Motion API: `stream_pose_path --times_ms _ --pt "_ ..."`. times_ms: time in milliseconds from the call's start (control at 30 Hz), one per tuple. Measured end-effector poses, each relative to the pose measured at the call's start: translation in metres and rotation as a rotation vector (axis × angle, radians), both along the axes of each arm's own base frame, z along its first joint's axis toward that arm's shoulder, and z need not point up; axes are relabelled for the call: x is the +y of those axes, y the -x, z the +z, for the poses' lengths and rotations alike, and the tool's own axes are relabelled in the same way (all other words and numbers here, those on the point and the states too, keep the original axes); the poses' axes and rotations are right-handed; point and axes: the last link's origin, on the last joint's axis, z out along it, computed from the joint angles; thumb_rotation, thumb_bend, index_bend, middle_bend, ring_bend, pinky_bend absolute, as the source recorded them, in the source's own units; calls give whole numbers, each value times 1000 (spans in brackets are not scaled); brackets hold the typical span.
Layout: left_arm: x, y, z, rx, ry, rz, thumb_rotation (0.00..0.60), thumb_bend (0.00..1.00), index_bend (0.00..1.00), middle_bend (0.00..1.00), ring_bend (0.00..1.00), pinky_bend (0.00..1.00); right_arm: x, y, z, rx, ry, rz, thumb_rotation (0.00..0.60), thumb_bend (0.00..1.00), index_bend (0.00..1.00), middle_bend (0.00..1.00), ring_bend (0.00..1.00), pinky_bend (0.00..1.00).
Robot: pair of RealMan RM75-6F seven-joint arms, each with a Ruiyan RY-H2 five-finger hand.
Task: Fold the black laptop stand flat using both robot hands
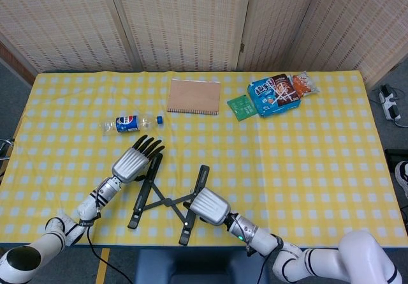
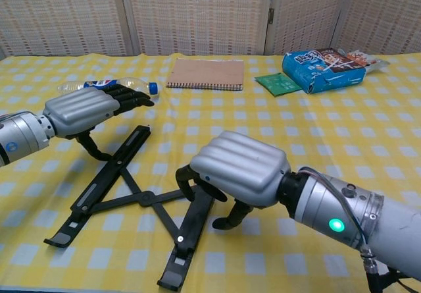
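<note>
On checked cloth (image 1: 331,156) — black X-shaped laptop stand (image 2: 128,197), ribbed right robot hand (image 2: 240,174)

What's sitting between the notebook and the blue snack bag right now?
A small green packet lies flat between the notebook and blue snack bag; both views show it.

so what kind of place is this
Probably an indoor test room: a table with a yellow checked cloth before woven folding screens, a notebook, snack packs and a power strip on the floor.
</note>
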Motion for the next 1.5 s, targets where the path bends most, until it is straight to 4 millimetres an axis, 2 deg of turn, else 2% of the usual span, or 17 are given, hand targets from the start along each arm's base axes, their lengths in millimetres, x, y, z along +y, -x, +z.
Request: stream_pose_path --times_ms 567,1500 --pt "-4 2 -1 -6 12 7 600 122 52 64 0 0 -4 -13 -17 29 14 49 600 184 514 765 809 825" --pt "-16 -13 -13 -40 69 -18 600 122 46 64 0 0 -9 -29 -27 30 49 105 600 184 514 768 809 827"
